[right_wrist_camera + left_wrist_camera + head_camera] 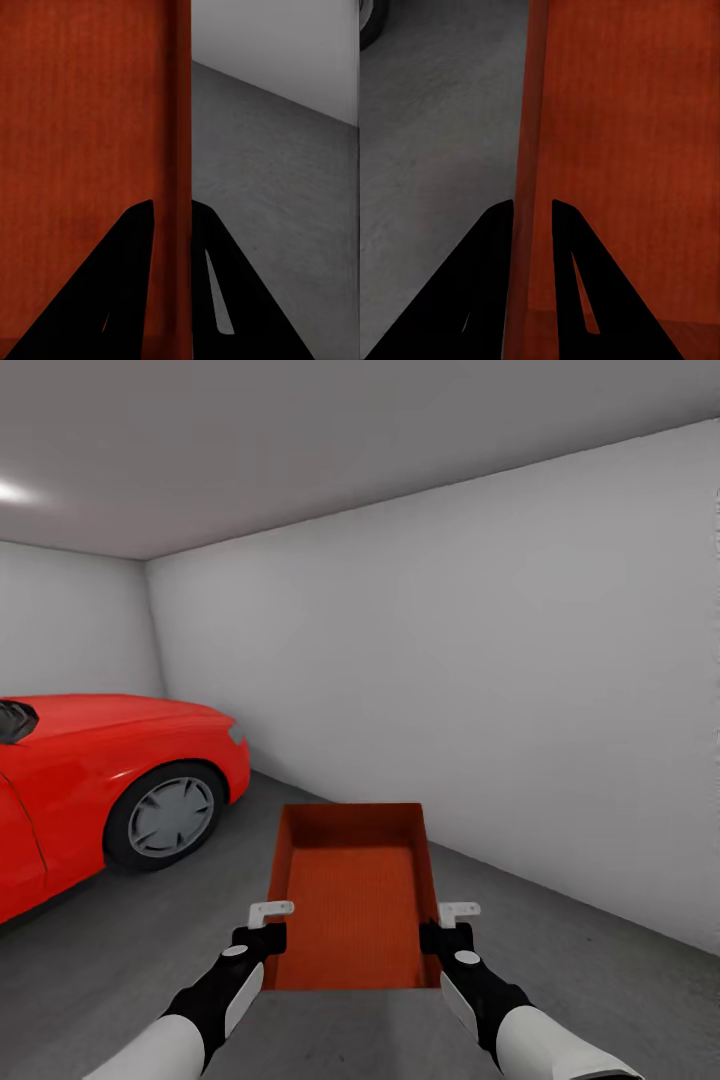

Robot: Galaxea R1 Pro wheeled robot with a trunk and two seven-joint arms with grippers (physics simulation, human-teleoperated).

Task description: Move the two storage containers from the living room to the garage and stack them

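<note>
I hold one orange-red storage container (352, 895) out in front of me, level above the grey concrete floor (600, 960) of the garage. My left gripper (270, 925) is shut on its left wall (531, 150), one finger inside and one outside. On the opposite side my right gripper (445, 927) is shut on the right wall (178, 135) in the same way. The ribbed bottom (637, 150) of the container is bare.
A red car (90, 780) is parked at the left, its front wheel (168, 815) close to my left arm. A plain white wall (480, 690) runs along the right and meets the back wall (70, 620) at a corner.
</note>
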